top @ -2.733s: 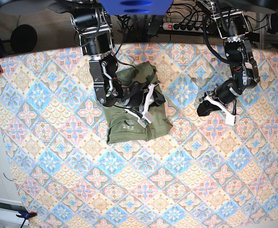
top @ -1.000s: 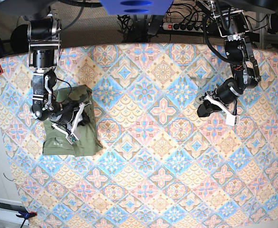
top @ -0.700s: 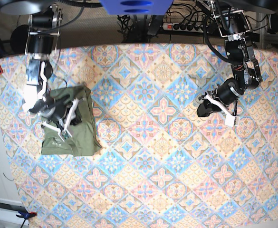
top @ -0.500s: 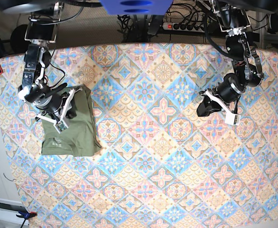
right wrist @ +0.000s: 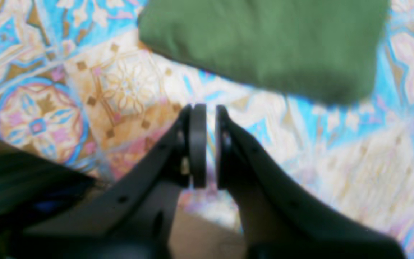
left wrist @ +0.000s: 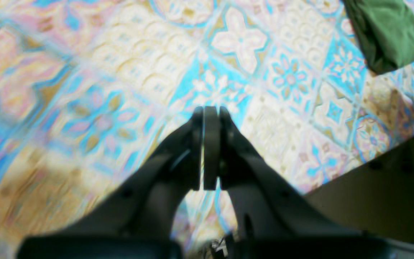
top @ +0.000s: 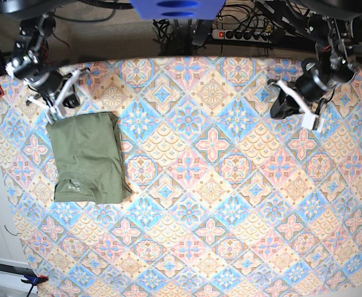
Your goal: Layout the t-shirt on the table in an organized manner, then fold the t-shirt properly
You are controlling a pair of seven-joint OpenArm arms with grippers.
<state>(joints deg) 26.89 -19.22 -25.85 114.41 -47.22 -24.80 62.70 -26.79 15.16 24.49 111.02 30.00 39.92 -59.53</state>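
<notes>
The right tool hangs at the far corner on the base view's left, its jaws nearly together with a thin slit between them — holding nothing. The left tool is raised at the opposite side, jaws pressed shut and empty.

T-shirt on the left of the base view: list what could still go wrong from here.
1. The folded t-shirt lies close to the table's left edge; a nudge might push it over.
2. The right end effector hangs just beyond the shirt's far edge with its jaws nearly shut and empty; a low sweep back could snag the fold.
3. The left end effector is shut and far off, so it probably poses little risk.
</notes>
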